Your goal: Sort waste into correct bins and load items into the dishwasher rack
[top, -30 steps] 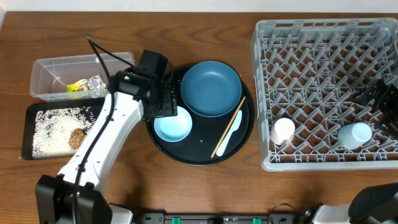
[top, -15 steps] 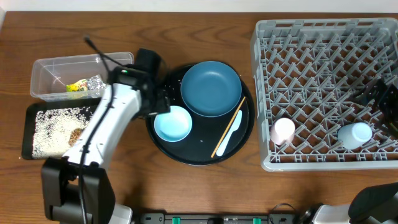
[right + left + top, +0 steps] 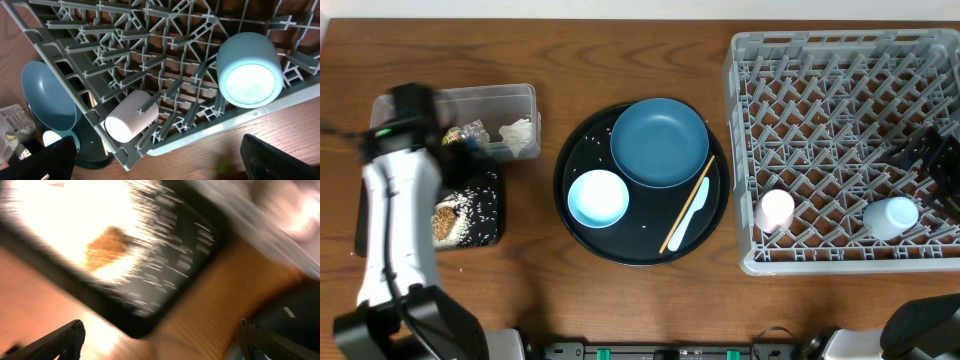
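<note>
One view, overhead, shows most of the rack [image 3: 840,262].

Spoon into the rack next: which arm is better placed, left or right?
Right, probably. The right gripper hangs open over the rack, and the white spoon lies on the rack side of the round tray. The left gripper, also open, is far off above the black tray.
</note>
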`<state>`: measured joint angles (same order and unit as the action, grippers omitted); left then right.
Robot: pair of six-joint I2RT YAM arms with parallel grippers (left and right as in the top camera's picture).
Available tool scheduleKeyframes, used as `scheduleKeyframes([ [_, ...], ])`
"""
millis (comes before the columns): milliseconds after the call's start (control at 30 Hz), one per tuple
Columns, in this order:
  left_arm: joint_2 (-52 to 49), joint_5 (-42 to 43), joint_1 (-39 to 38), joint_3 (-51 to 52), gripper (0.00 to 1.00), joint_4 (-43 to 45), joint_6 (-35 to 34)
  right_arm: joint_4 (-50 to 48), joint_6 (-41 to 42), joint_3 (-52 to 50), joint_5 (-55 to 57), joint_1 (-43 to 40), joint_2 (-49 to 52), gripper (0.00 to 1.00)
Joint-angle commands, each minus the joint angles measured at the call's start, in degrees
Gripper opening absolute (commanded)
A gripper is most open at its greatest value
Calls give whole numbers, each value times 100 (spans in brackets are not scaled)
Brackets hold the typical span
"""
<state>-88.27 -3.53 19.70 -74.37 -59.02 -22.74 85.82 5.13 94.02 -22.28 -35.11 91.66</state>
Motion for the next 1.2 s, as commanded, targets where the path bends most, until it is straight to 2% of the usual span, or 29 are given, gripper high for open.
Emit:
scheduleKeyframes([
  [0, 61, -407, 680, 0, 98, -50, -33, -9, -50, 79, -63, 48, -37, 99],
  [167, 61, -404, 1399, 0, 98, -48, -33, -9, -50, 81, -63, 48, -37, 99],
  [333, 61, -407, 1786, 0, 98, -48, -33, -9, -50, 79, -63, 48, -37, 99],
  [533, 61, -404, 1853, 0, 98, -50, -33, -9, -48, 79, -63, 48, -37, 99],
  [733, 61, -404, 1853, 0, 98, -50, -31, -809, 820, 81, -90, 48, -37, 99],
  [1067, 61, -404, 1853, 0, 98, -48, -33, -560, 935, 79, -844, 66, -35, 99],
  [1167, 61, -404, 1853, 0, 98, -48, -33, -498, 579, 79, -1237, 323, -39, 87],
])
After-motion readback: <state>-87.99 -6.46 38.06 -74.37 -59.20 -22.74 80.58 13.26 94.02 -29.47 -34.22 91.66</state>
